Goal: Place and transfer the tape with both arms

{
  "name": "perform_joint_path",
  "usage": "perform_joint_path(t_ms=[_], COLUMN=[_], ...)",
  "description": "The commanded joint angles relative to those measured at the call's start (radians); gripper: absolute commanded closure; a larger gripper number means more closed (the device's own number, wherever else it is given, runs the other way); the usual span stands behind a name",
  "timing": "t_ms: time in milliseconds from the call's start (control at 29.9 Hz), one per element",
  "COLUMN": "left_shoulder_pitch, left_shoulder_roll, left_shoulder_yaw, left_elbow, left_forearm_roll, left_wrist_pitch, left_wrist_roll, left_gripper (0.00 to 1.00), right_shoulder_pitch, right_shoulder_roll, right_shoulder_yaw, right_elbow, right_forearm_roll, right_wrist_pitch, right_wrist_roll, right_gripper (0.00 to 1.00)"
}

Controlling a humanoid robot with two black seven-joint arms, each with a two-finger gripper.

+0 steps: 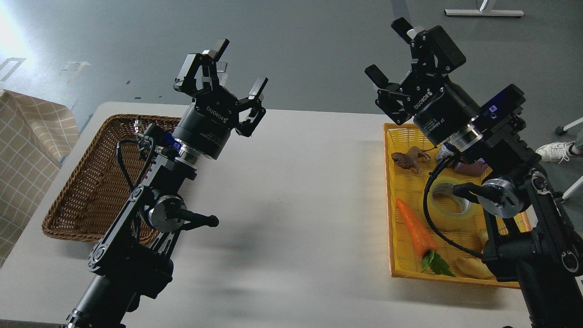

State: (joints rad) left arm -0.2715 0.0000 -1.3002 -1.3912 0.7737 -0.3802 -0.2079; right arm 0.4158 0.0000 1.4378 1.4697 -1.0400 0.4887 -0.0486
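The yellow tape roll [448, 214] lies flat in the yellow tray [392, 200] on the table's right side, partly hidden behind my right arm's cable and elbow joint. My right gripper [388, 49] is open and empty, raised well above the tray's far end and pointing up and away. My left gripper [240, 66] is open and empty, raised above the table's far left part near the brown wicker basket [82, 191].
In the yellow tray lie an orange carrot [415, 229], a brown toy animal [407, 159], a purple item [471, 168] and a pale pastry [473, 268]. A checked cloth [27, 150] lies at the far left. The white table [296, 205] lies between the arms.
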Motion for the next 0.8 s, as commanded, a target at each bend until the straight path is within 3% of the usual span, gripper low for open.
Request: perform_joint_path(t_ms=[0,267,434,769], left_shoulder_pitch=[0.009,0.005,0.005,0.008], left_shoulder_roll=[0.000,0.000,0.000,0.000], left_shoulder_yaw=[0.004,0.004,-0.001,-0.001], left_elbow=[0.001,-0.003,-0.002,-0.003], left_forearm_roll=[0.001,0.003,0.003,0.010], left_wrist_pitch=[0.001,0.000,0.000,0.007], left_wrist_roll=[0.001,-0.002,-0.030,-0.041], left_gripper=[0.02,0.02,0.02,0.02], right_shoulder_pitch=[0.009,0.008,0.017,0.018], right_shoulder_roll=[0.000,0.000,0.000,-0.221], right_shoulder_yaw=[-0.002,-0.002,-0.008,-0.034], right_elbow=[0.001,0.012,0.014,0.032], right_forearm_roll=[0.000,-0.006,-0.049,-0.195], right_wrist_pitch=[0.000,-0.005,-0.021,-0.024], right_wrist_roll=[0.001,0.001,-0.001,-0.001], right_gripper=[0.00,0.00,0.00,0.00])
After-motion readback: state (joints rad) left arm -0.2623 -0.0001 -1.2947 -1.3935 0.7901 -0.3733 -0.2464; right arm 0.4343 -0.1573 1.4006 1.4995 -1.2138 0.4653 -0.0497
